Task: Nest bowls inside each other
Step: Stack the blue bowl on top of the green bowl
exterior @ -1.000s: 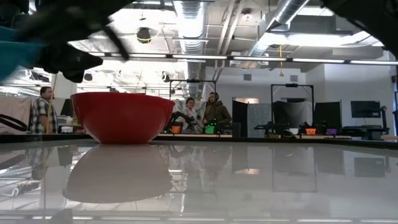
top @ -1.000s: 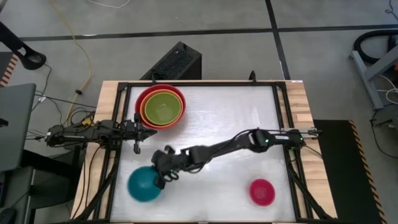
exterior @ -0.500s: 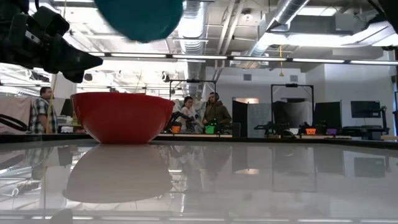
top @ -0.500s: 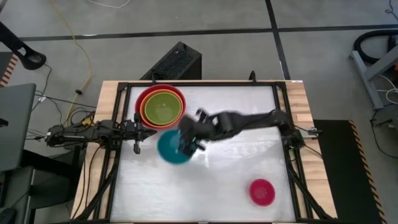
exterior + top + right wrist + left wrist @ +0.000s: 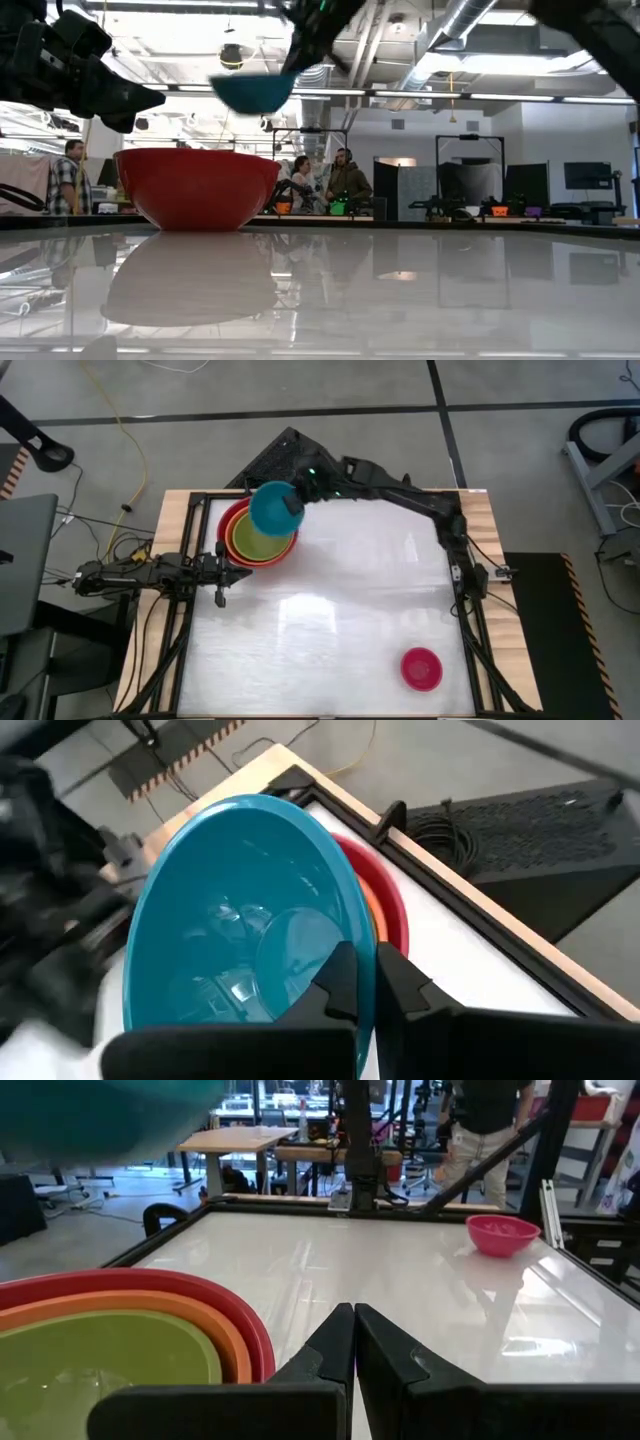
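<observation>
A teal bowl (image 5: 270,508) hangs in the air above the far part of a nested stack, with my right gripper (image 5: 297,501) shut on it. The stack stands at the table's far left: a red bowl (image 5: 229,518) holds an orange bowl (image 5: 236,543), which holds a lime green bowl (image 5: 262,541). In the low view the teal bowl (image 5: 252,92) is clear above the red bowl (image 5: 195,188). A magenta pink bowl (image 5: 421,668) stands on its base at the near right. My left gripper (image 5: 354,1325) waits shut at the left edge, beside the stack. My right gripper pinches the teal bowl's rim (image 5: 362,935) on the side toward the table's right. One finger (image 5: 338,972) is inside the bowl and one finger (image 5: 397,982) outside. The fingers slant down from the right. The bowl hangs lifted clear, opening up, above the stack.
A black box (image 5: 287,458) stands on the floor just beyond the table's far edge. Black rails (image 5: 455,560) frame the white tabletop (image 5: 340,600), whose middle is free. People stand in the room behind the table in the low view.
My right gripper has carried the teal bowl from low over the table's near left up and toward the far edge. The bowl now hangs above the nested stack and stays opening up. The gripper has kept shut on it.
</observation>
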### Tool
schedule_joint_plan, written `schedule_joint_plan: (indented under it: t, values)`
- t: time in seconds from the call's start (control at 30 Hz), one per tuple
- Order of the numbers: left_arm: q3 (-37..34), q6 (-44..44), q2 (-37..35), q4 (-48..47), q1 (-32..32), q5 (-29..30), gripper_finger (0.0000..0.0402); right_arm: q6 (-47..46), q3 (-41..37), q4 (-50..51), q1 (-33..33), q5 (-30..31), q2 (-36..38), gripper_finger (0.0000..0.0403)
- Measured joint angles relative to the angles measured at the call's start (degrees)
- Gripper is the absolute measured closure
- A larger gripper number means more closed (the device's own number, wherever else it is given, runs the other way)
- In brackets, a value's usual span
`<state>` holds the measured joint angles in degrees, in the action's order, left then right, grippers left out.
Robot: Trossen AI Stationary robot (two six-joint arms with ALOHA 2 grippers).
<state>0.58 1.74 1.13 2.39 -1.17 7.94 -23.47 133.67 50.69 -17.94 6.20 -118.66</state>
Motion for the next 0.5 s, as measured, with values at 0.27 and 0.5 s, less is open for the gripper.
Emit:
schedule_joint_plan:
  t: [0.27, 0.5]
  values:
    - [-0.01, 0.00, -0.01, 0.02, 0.00, -0.02, 0.0401, -4.04, -0.05, -11.74, -4.69, -7.70, -10.12, 0.0387]
    - [0.00, 0.00, -0.02, 0.04, 0.00, 0.07, 0.0401, -4.76, -0.09, -14.49, -4.68, -11.55, -15.33, 0.0387]
